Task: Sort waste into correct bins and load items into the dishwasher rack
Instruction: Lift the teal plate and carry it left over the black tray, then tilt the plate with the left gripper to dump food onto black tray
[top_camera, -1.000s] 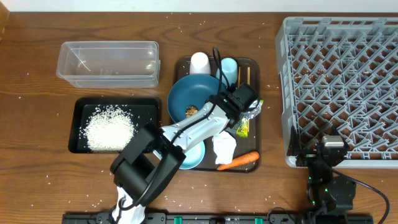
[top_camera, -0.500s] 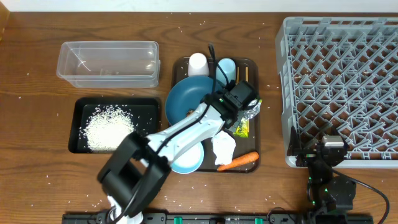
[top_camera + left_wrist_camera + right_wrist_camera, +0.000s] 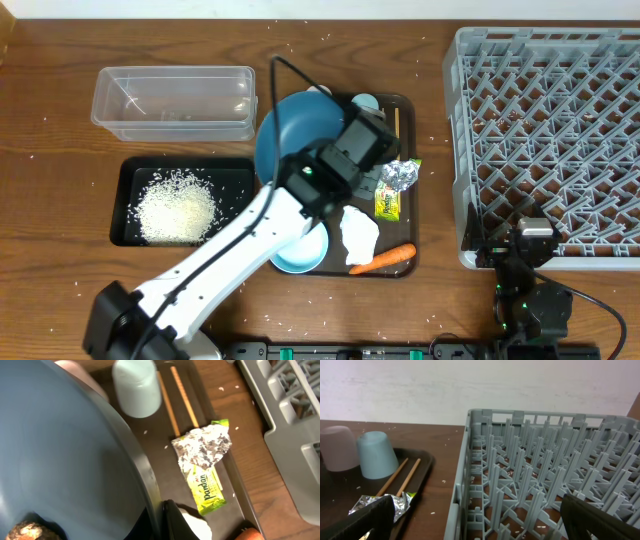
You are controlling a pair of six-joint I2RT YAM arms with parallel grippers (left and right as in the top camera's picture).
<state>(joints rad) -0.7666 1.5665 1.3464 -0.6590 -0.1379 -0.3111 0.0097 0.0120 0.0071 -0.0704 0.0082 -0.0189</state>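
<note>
The left jaws are clamped on the rim of the dark-blue plate [image 3: 65, 460]. It stretches away to one side of them, tilted, with a brown food lump [image 3: 22, 531] in it well away from the grip. The plate looks stiff, smooth and fairly heavy for an edge hold, so it may swivel or slip. Foil [image 3: 202, 450] and a wrapper [image 3: 207, 492] lie on the tray [image 3: 165, 465] just beyond the jaws. The right jaws stand wide open and empty, the rack [image 3: 545, 485] directly ahead.
</note>
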